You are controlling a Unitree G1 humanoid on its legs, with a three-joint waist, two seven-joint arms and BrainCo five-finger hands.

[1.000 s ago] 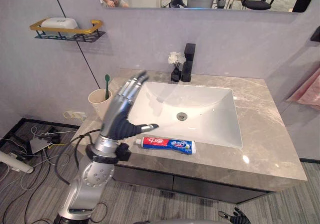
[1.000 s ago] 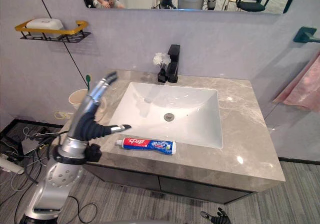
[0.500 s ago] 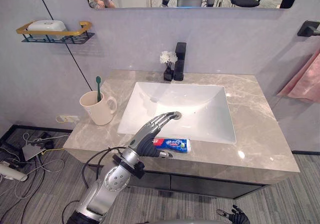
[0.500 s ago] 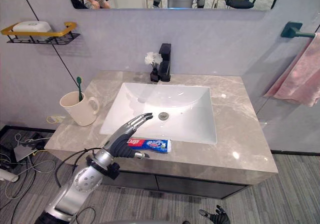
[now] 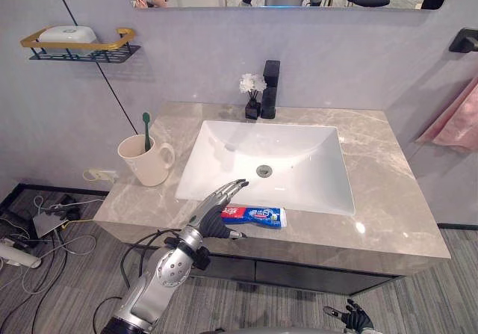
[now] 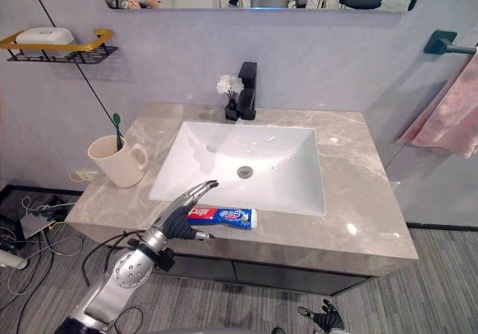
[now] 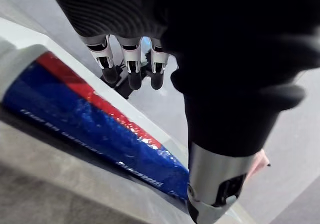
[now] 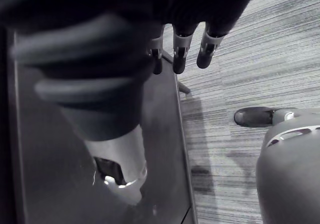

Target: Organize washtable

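A red, blue and white toothpaste tube (image 5: pixel 258 216) lies on the marble counter's (image 5: pixel 388 199) front strip, just before the sink. My left hand (image 5: pixel 213 213) is open, its straight fingers (image 7: pixel 132 63) stretched over the tube's left end, thumb below it; the left wrist view shows the tube (image 7: pixel 90 129) close under the palm, with nothing curled round it. A cream mug (image 5: pixel 149 162) with a green toothbrush (image 5: pixel 146 128) stands at the counter's left. My right hand (image 5: pixel 351 319) hangs low near the floor, fingers (image 8: pixel 177 58) relaxed and empty.
The white sink basin (image 5: pixel 299 151) fills the counter's middle. A black faucet (image 5: pixel 270 87) and a small flower vase (image 5: pixel 252 95) stand behind it. A gold wall shelf (image 5: pixel 78 46) holds soap at upper left. A pink towel (image 5: pixel 455 121) hangs at the right.
My left hand has come down from beside the mug to the counter's front and now sits lower over the tube's left end. The camera has also shifted.
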